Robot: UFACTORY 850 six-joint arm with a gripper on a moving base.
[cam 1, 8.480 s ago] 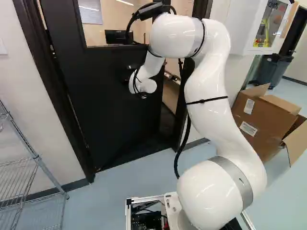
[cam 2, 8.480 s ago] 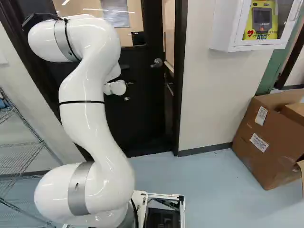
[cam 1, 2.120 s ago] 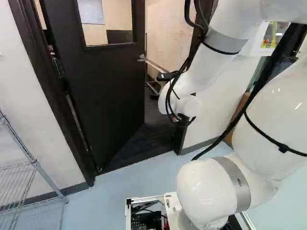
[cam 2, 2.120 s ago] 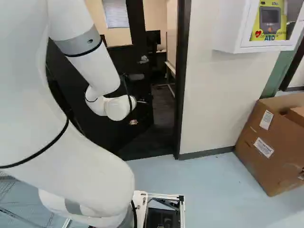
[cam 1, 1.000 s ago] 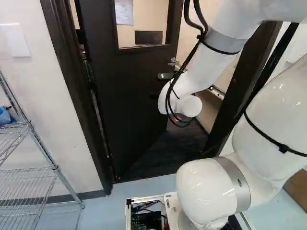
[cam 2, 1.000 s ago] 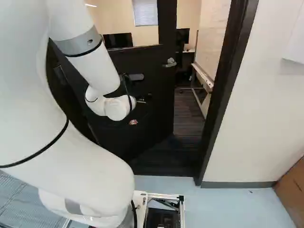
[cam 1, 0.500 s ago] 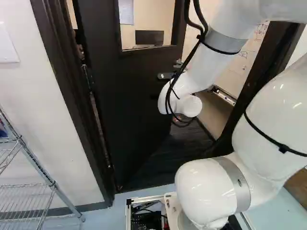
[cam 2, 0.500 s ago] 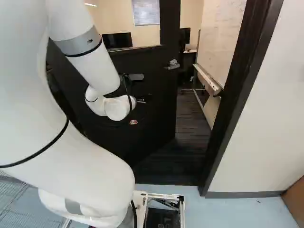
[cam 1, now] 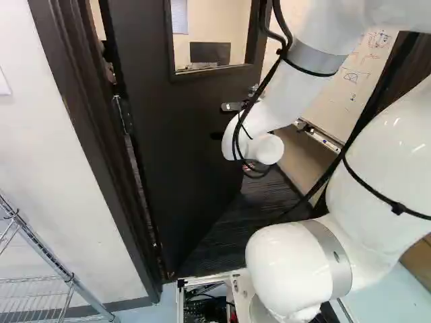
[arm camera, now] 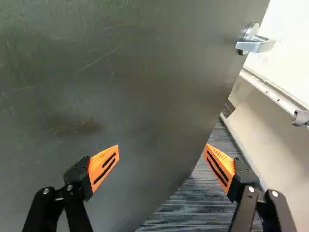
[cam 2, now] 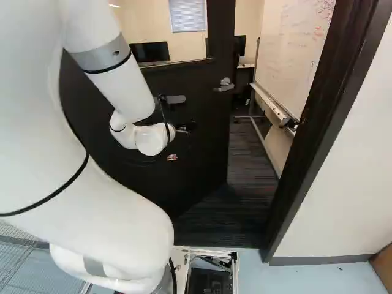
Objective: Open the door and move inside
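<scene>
The dark door [cam 2: 205, 147] stood partly open into a carpeted room, its hinge side at the left of both base views. The right base view showed its metal lever handle [cam 2: 225, 85] plainly, and the end [cam 2: 172, 157] of the white arm [cam 2: 131, 92], in front of the door's face. In the left base view cables partly hid the handle; only that view showed the hinge-side frame [cam 1: 118, 182] in full length, with a wire rack [cam 1: 34, 289] beside it. The wrist view alone showed the fingers [arm camera: 104, 164] clearly: spread wide, the door's scuffed face ahead of one and carpet beyond the other. Whether they touched the door could not be told. The handle was ahead of them, off to one side. A whiteboard [cam 2: 293, 55] stood inside the room.

Compared with half a second earlier, the base had moved nearer the doorway, while the arm kept its pose above its lowest joint. Against its frame, the door stood wider open than in the oldest views.
</scene>
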